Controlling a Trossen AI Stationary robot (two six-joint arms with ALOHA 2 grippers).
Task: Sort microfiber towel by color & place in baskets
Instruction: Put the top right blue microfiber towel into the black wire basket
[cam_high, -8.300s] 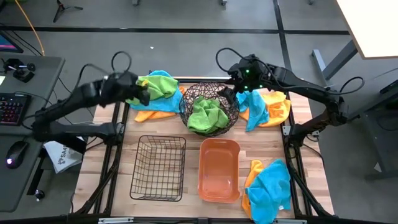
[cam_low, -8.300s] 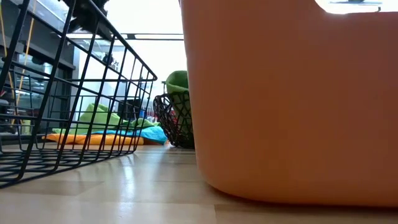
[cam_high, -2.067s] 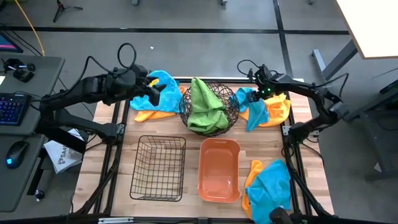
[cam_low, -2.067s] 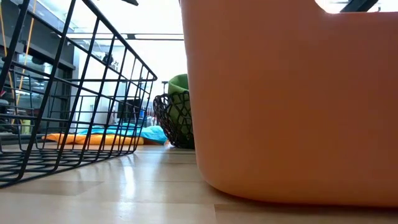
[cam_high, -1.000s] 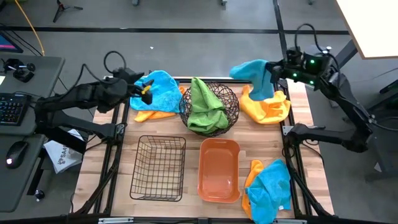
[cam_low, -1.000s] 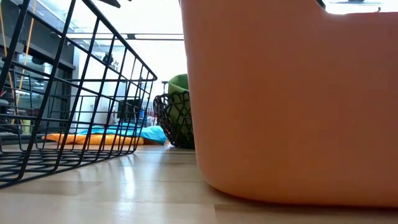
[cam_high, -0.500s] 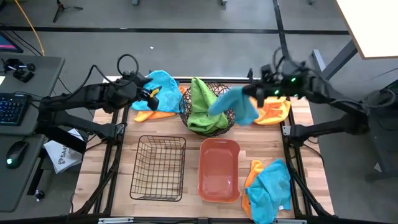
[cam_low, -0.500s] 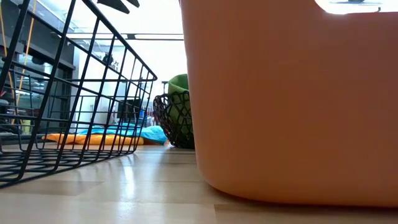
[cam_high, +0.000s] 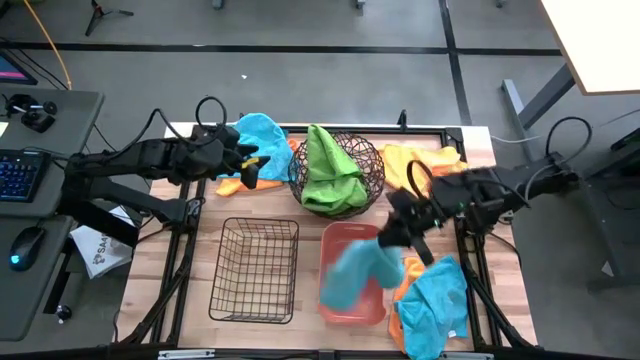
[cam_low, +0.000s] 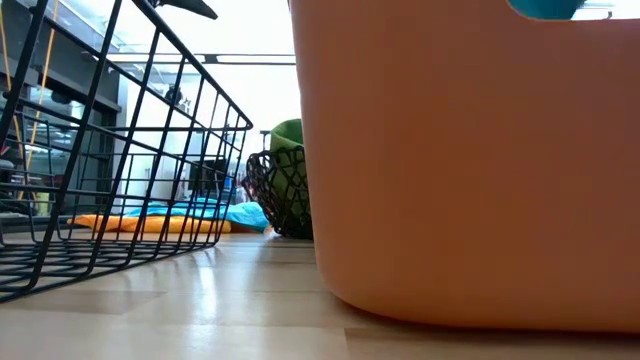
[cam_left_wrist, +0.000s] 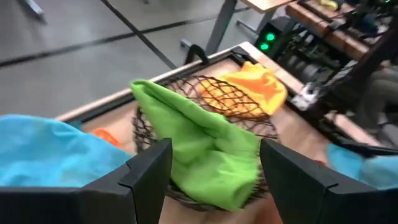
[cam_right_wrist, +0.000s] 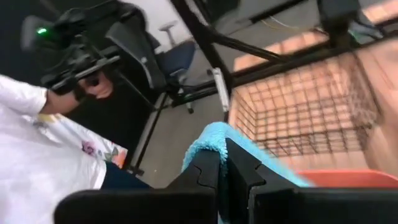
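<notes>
My right gripper (cam_high: 397, 232) is shut on a sky-blue microfiber towel (cam_high: 355, 275) that hangs over the salmon-orange tub (cam_high: 368, 312); the towel also shows above that tub's rim (cam_low: 545, 8). Green towels (cam_high: 330, 172) lie heaped in the round woven-wire bowl (cam_high: 372, 160). My left gripper (cam_high: 247, 163) stands open above the blue towel (cam_high: 262, 135) and orange towel (cam_high: 232, 185) at the far left, nothing between its fingers (cam_left_wrist: 149, 177). The black wire-grid basket (cam_high: 255, 268) stands left of the tub. My right gripper pinches a bunched part of the blue towel (cam_right_wrist: 208, 142) between its two fingers. The towel hangs slack below and to the left of the gripper, over the tub. Whether its lower end touches the tub I cannot tell.
An orange towel (cam_high: 425, 160) lies at the far right. A heap of blue towel (cam_high: 435, 300) and orange towel (cam_high: 408, 275) lies at the near right beside the tub. A person in a white shirt (cam_right_wrist: 43, 162) stands beyond the table's near edge.
My right gripper has carried the blue towel from above the far right corner toward the table's near edge and leftward, past the bowl, to above the tub. The towel hangs to its near left, lifted clear. My left gripper has shifted slightly toward the bowl, now open.
</notes>
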